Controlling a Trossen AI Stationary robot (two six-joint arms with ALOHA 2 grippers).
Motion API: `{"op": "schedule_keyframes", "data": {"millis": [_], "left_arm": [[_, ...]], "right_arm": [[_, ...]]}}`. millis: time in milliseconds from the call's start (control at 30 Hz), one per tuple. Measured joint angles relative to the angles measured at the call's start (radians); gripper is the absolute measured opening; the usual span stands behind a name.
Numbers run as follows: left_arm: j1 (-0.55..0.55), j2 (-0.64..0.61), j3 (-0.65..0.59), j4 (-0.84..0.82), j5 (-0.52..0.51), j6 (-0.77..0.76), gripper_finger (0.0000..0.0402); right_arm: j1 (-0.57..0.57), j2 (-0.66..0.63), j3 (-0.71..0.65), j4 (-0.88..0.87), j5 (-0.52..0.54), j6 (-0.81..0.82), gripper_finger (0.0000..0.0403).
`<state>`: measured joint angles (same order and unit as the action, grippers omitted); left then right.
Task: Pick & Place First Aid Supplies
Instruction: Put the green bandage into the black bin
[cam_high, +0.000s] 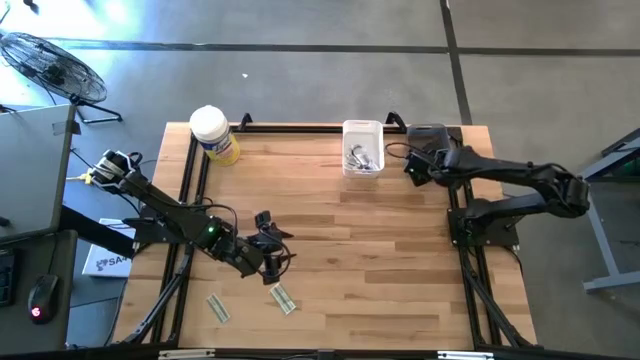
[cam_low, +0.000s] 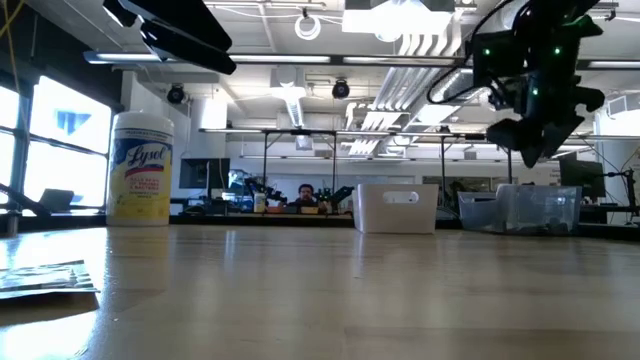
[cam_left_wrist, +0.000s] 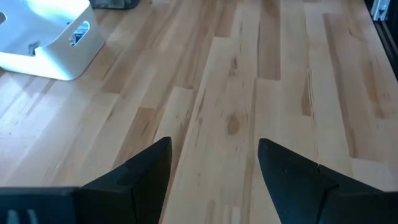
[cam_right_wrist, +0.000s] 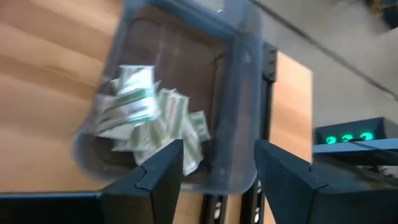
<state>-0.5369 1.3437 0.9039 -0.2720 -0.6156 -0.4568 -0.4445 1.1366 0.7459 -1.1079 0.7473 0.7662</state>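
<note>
Right gripper (cam_high: 412, 166) hangs beside the white bin (cam_high: 362, 146) at the table's far edge in the high view, its arm reaching in from the right; its jaws cannot be made out from above. Packets (cam_high: 362, 157) lie heaped inside the clear grey bin to the right of the white one. Nearer the front, the left gripper (cam_high: 272, 258) hovers over the wood, just beyond two green-and-white strips (cam_high: 283, 298) lying flat on the table (cam_high: 400, 270), one a little left of the other. A yellow tub (cam_high: 216, 137) with a white lid stands at the far left corner. In the low view, one strip (cam_low: 45, 277) lies at the near left edge, the tub (cam_low: 140, 181) stands upright behind it, the white bin (cam_low: 396, 207) sits mid-table far back, and a dark gripper (cam_low: 540, 140) hangs in the air at upper right, above the tabletop. A person shows in the room beyond. From the left wrist, the two fingers (cam_left_wrist: 143, 171) stand well apart with only bare planks between them, holding nothing; the white bin (cam_left_wrist: 53, 40) is off at a distance. From the right wrist, the fingers (cam_right_wrist: 163, 163) are spread apart and empty, directly over the clear grey bin (cam_right_wrist: 239, 93), where a pile of strips (cam_right_wrist: 146, 115) rests.
</note>
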Motion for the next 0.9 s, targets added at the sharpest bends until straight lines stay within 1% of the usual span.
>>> {"op": "schedule_keyframes", "data": {"millis": [100, 167, 267, 367, 467, 600, 767, 900], "left_arm": [[0.0, 0.0, 0.0, -0.001, 0.013, 0.0, 0.0236], [0.0, 0.0, 0.0, -0.001, 0.026, 0.0, 0.0236], [0.0, 0.0, 0.0, 0.0, 0.025, 0.0, 0.0236], [0.0, 0.0, 0.0, 0.005, 0.025, 0.0, 0.0236], [0.0, 0.0, 0.0, 0.015, 0.024, 0.0, 0.0236], [0.0, 0.0, 0.0, 0.015, 0.025, 0.002, 0.0236], [0.0, 0.0, 0.0, 0.007, 0.025, 0.007, 0.0236], [0.0, 0.0, 0.0, 0.007, 0.023, 0.007, 0.0236]], "right_arm": [[0.023, 0.0, 0.045, -0.043, -0.057, 0.0, 0.0197], [0.059, 0.0, 0.068, -0.036, -0.061, -0.006, 0.0195], [0.102, 0.0, 0.075, 0.041, -0.1, -0.027, 0.0186], [0.102, 0.002, 0.075, 0.121, -0.13, -0.039, 0.0174], [0.06, 0.002, 0.075, 0.21, -0.162, -0.042, 0.0161], [-0.04, 0.003, 0.075, 0.294, -0.225, -0.051, 0.0142], [-0.148, 0.003, 0.075, 0.317, -0.299, -0.032, 0.0127], [-0.181, 0.003, 0.075, 0.32, -0.338, -0.025, 0.0124]]}}
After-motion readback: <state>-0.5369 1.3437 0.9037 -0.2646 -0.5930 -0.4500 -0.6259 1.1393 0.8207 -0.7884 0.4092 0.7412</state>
